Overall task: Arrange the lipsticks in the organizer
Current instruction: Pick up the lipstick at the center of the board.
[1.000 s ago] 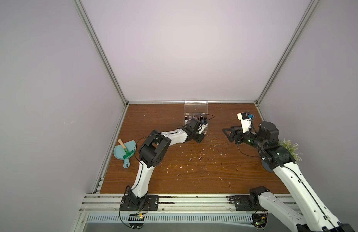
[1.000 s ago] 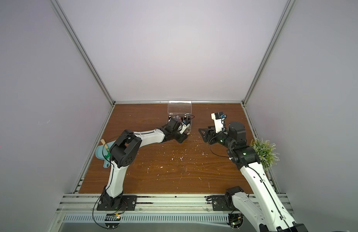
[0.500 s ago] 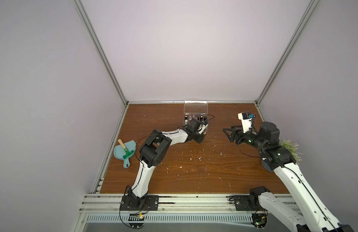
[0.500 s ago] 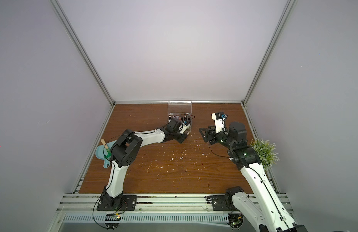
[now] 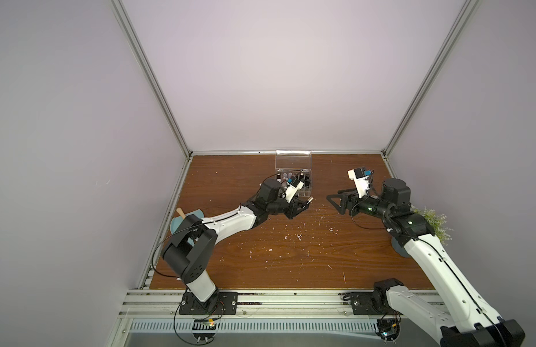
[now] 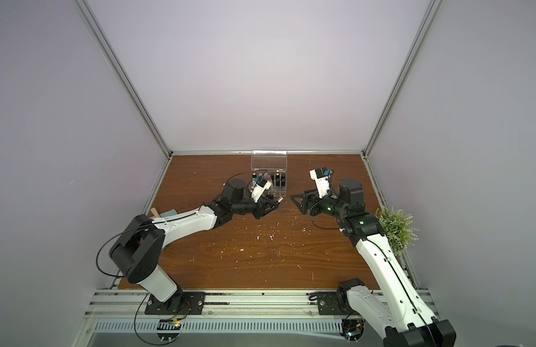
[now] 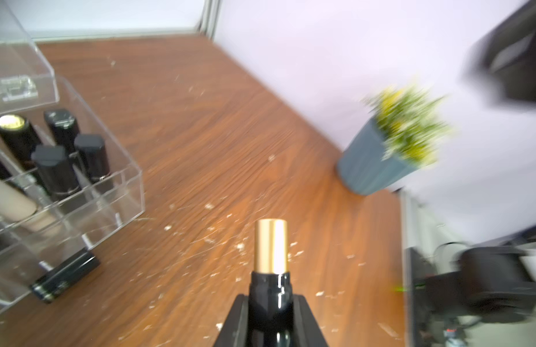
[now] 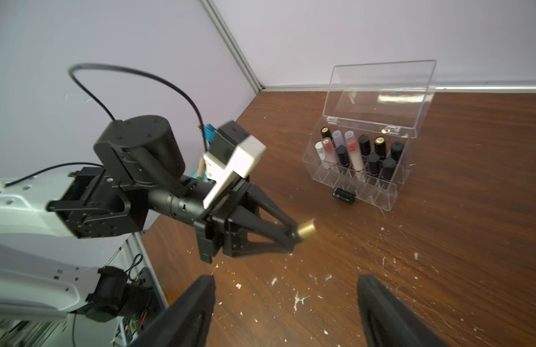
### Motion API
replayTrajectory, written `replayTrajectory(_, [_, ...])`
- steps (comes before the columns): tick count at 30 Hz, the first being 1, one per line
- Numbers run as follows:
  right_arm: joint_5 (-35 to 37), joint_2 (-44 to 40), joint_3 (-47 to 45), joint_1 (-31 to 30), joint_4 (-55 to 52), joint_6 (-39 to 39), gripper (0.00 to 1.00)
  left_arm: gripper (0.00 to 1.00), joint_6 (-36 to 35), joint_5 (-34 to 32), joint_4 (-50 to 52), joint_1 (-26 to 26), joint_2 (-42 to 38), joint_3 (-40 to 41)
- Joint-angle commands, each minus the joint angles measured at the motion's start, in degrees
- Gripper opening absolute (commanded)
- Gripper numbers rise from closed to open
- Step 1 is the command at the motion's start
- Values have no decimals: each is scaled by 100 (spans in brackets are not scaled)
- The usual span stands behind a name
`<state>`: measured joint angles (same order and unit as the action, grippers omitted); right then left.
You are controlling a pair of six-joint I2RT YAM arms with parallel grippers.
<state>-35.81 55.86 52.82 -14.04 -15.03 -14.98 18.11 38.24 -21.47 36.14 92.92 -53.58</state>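
Observation:
My left gripper (image 7: 271, 300) is shut on a black lipstick with a gold end (image 7: 271, 261), which sticks out past the fingertips. In both top views this gripper (image 5: 305, 202) (image 6: 274, 204) hovers just in front of the clear organizer (image 5: 293, 159) (image 6: 269, 160), whose lid stands open. Several lipsticks (image 8: 359, 150) stand upright in its compartments, and one black lipstick (image 8: 344, 196) lies on the table against its front wall (image 8: 390, 192). My right gripper (image 8: 286, 300) (image 5: 334, 195) is open and empty, facing the left gripper (image 8: 290, 232) across a short gap.
A potted plant (image 5: 432, 222) (image 7: 390, 144) stands at the table's right edge behind my right arm. A light-blue dustpan (image 5: 182, 220) with a wooden-handled tool lies at the left edge. White flecks (image 5: 290, 234) are scattered over the wooden table. Walls enclose three sides.
My left jaws have closed on the gold-ended lipstick in front of the organizer. My right jaws have spread wider. My left gripper has risen well above the table; my right arm has barely shifted.

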Motion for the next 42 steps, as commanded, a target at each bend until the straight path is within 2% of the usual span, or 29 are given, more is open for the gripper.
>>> replayTrajectory(1, [-1060,124,-46,20,457,-215,83,17,1054,1229,-1614,-221,-210,411])
replayTrajectory(6, [-1762,237,-138,13,851,-526,83,17,1660,1882,-2432,-248,-261,568])
replayTrajectory(10, [-1989,356,-241,16,1106,-693,81,17,2176,2242,-3134,-265,-288,688])
replayTrajectory(28, [-2475,825,-195,-369,2307,-1521,51,17,2382,2430,-3276,-169,-433,666])
replayTrajectory(33, [-2493,907,-151,-507,2388,-1568,37,17,2392,2428,-3276,-173,-450,651])
replayTrajectory(39, [-2510,996,-107,-571,2512,-1654,28,17,2417,2452,-3278,-151,-458,634])
replayTrajectory(42, [-2507,1013,-54,-582,2518,-1664,28,17,2417,2453,-3275,-142,-455,628])
